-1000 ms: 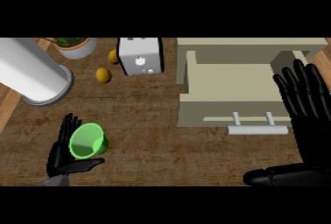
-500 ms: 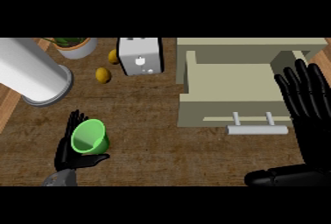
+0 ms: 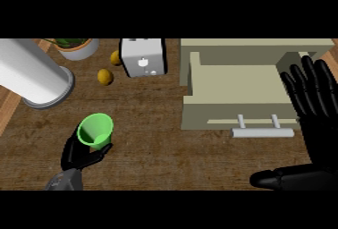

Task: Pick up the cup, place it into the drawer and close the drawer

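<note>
Wooden counter (image 3: 165, 147), near its left front edge: left hand (image 3: 82, 154) curled round green cup (image 3: 96, 130). Right hand (image 3: 315, 96) spread, resting beside open drawer (image 3: 234, 89). Could clip the drawer's front wall if carried low.

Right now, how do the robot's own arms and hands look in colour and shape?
Both hands are black, with long, slender, segmented fingers and a thumb. The right hand shows as a broad dark palm with its fingers fully visible. Most of the left hand shows. Below it, a short piece of the grey forearm appears at the lower edge. The part below the right hand looks black and rounded. No cables or markings are visible.
</note>
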Available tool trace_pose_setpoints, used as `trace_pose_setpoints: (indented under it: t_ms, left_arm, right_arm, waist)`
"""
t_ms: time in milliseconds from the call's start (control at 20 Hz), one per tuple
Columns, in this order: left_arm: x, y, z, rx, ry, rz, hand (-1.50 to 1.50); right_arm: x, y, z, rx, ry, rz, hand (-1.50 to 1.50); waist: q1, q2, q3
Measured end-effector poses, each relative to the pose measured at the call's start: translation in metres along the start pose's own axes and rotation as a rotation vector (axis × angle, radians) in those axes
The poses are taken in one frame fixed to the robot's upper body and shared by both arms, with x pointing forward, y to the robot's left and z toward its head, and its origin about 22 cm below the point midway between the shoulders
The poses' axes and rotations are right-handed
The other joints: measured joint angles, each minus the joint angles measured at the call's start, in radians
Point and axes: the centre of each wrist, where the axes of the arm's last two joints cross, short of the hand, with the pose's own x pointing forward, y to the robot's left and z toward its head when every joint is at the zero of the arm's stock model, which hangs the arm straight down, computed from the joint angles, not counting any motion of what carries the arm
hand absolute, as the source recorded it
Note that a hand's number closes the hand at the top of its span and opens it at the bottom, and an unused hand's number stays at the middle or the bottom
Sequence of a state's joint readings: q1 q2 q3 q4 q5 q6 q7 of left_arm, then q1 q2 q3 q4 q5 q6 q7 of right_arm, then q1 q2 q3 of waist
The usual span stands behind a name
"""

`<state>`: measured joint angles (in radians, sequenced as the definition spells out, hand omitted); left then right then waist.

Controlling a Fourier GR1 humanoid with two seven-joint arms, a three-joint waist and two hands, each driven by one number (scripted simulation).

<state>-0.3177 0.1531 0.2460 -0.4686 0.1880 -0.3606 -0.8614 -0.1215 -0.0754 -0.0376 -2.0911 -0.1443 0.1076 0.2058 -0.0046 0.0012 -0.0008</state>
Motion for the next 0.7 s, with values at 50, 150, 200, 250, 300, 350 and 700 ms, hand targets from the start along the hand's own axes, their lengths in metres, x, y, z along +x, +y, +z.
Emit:
trace_pose_setpoints:
  t_ms: [50,150,200,250,300,350,700]
  left_arm:
    - [0.001,0.001,-0.001,-0.005,0.000,0.006,1.50]
    - [0.003,0.004,-0.003,-0.014,-0.016,0.009,1.50]
    - [0.003,0.003,-0.003,-0.016,-0.027,0.008,1.50]
    - [0.005,0.002,-0.005,-0.018,-0.041,0.002,1.50]
    - [0.004,0.002,-0.003,-0.022,-0.050,-0.008,1.50]
    - [0.002,-0.001,-0.002,-0.020,-0.060,-0.014,1.50]
    - [0.007,-0.009,-0.012,0.008,-0.165,-0.058,1.50]
  right_arm:
    - [0.001,-0.003,-0.001,0.002,0.002,0.004,-1.50]
    - [-0.001,-0.003,0.005,0.001,0.001,0.004,-1.50]
    - [-0.001,-0.004,0.004,0.001,0.002,0.008,-1.50]
    - [0.000,-0.005,0.005,0.002,-0.001,0.009,-1.50]
    - [-0.002,-0.005,0.004,0.001,-0.001,0.010,-1.50]
    - [-0.001,-0.006,0.003,0.003,-0.002,0.010,-1.50]
    - [-0.001,-0.003,0.004,-0.002,-0.003,0.009,-1.50]
  waist:
    - [-0.001,0.000,0.000]
    - [-0.002,0.000,0.000]
    - [-0.001,0.000,0.000]
    - [-0.001,0.000,0.000]
    - [0.000,0.000,0.000]
    - [0.000,0.000,0.000]
    - [0.002,-0.001,0.000]
